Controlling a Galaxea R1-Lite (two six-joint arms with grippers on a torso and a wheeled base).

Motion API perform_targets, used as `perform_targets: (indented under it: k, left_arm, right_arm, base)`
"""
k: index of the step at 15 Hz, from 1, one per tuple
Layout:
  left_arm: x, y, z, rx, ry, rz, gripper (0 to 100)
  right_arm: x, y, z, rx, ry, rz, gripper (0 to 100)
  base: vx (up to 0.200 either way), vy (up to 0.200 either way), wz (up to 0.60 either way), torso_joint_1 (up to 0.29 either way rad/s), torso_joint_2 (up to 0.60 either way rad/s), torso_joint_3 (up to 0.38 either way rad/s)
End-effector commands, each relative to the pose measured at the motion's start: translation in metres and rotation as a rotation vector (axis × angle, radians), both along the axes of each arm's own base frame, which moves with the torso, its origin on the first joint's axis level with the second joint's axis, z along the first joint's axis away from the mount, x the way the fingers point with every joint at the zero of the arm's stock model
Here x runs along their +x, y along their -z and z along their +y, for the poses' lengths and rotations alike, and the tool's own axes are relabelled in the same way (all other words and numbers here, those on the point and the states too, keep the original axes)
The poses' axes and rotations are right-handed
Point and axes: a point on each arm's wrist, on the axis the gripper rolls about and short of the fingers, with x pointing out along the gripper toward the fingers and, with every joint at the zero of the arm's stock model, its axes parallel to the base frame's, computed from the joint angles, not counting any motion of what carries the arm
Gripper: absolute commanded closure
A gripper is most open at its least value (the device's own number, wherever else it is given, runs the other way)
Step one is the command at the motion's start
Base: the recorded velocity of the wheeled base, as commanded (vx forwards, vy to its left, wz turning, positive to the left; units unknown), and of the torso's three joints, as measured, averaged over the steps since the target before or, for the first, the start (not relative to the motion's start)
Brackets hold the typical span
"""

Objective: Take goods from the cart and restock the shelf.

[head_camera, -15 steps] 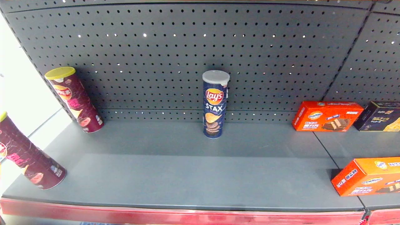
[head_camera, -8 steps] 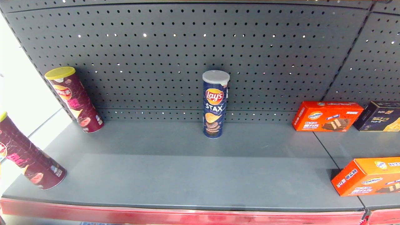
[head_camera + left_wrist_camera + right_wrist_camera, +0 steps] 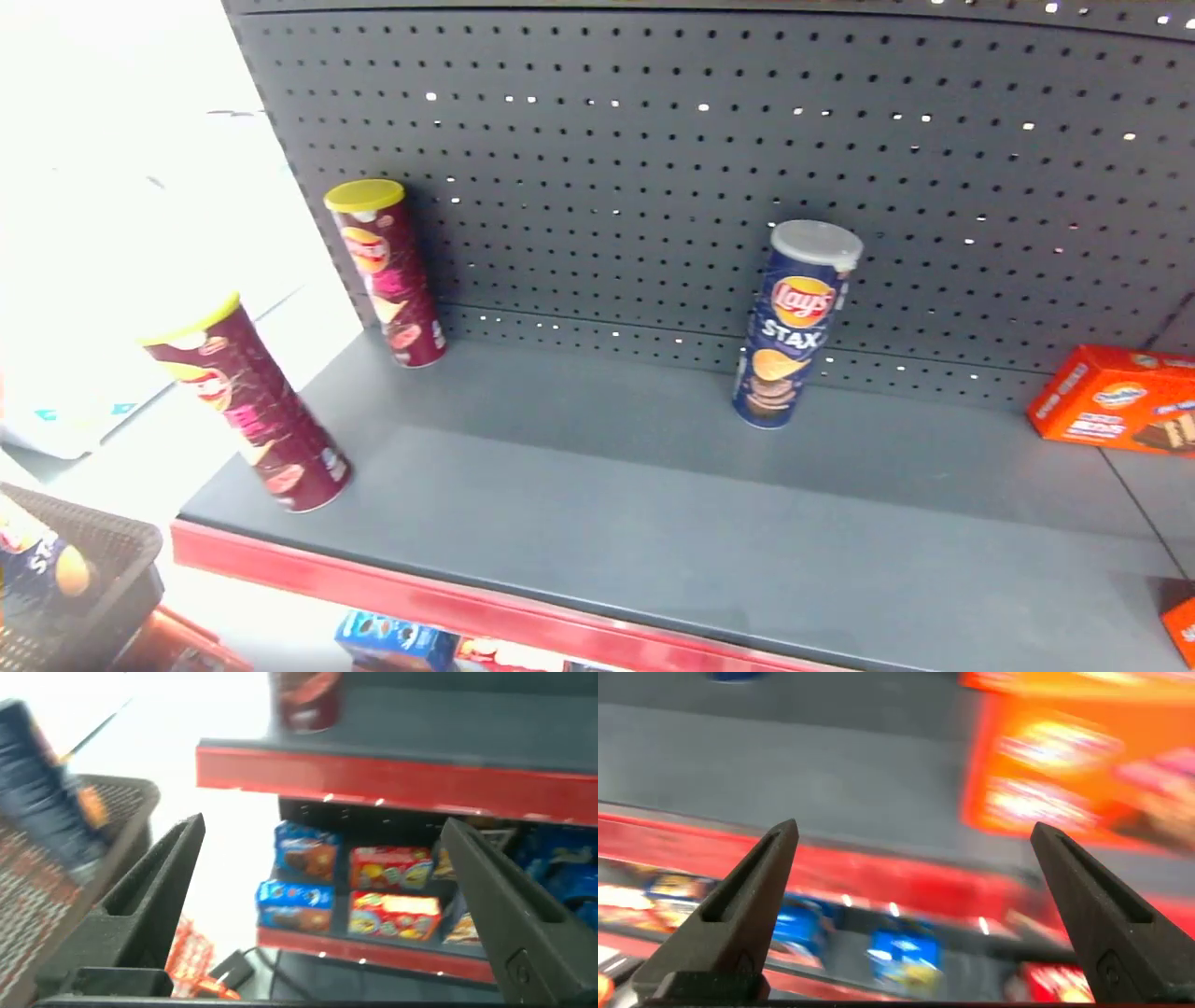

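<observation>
Head view: the basket (image 3: pixel 121 546) is being cut off at the lower left corner. The task item, a blue basket can (image 3: pixel 42 565), is lying inside it with most of its body out of frame. The shelf (image 3: pixel 653 523) is carrying a standing blue can (image 3: pixel 792 327) near the back panel. A rear maroon can (image 3: pixel 385 273) is standing at the shelf's left end, and a front maroon can (image 3: pixel 252 411) is standing by the red front edge (image 3: pixel 420 597). An orange box (image 3: pixel 1116 401) is running off the right side.

Left wrist view: the left gripper (image 3: pixel 322 905) is hanging below the red edge with its fingers spread wide and nothing between them. The basket can is showing as a blur, lying out past one finger, apart from it and not between the pair. This view is also showing snack packets (image 3: pixel 392 896) on the tier under the shelf; their detail is hard to make out.

Right wrist view: the right gripper (image 3: pixel 915 915) is hanging in front of the shelf, fingers spread and empty. A smeared orange carton (image 3: pixel 1074 756) is sitting beyond it on the grey surface; I cannot tell whether it is the same box.
</observation>
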Motion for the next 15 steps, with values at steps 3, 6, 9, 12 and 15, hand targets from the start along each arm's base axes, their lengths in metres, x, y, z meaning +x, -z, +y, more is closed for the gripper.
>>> perform_targets:
  k: [3,6,9,12,15]
  left_arm:
    - [0.0,0.0,0.0,0.0,0.0,0.0,0]
    - [0.0,0.0,0.0,0.0,0.0,0.0,0]
    - [0.0,0.0,0.0,0.0,0.0,0.0,0]
    - [0.0,0.0,0.0,0.0,0.0,0.0,0]
    - [0.0,0.0002,0.0,0.002,0.001,0.001,0]
  right_arm:
    - [0.0,0.0001,0.0,0.0,-0.001,0.001,0]
    - [0.0,0.0001,0.0,0.0,-0.001,0.001,0]
    - [0.0,0.0001,0.0,0.0,-0.001,0.001,0]
    - [0.0,0.0001,0.0,0.0,-0.001,0.001,0]
    - [0.0,0.0001,0.0,0.0,-0.001,0.001,0]
  base:
    - [0.0,0.0,0.6,0.002,0.0,0.002]
    - [0.0,0.0,0.0,0.0,0.0,0.0]
    - [0.0,0.0,0.0,0.0,0.0,0.0]
    - [0.0,0.0,0.0,0.0,0.0,0.0]
    - [0.0,0.0,0.0,0.0,0.0,0.0]
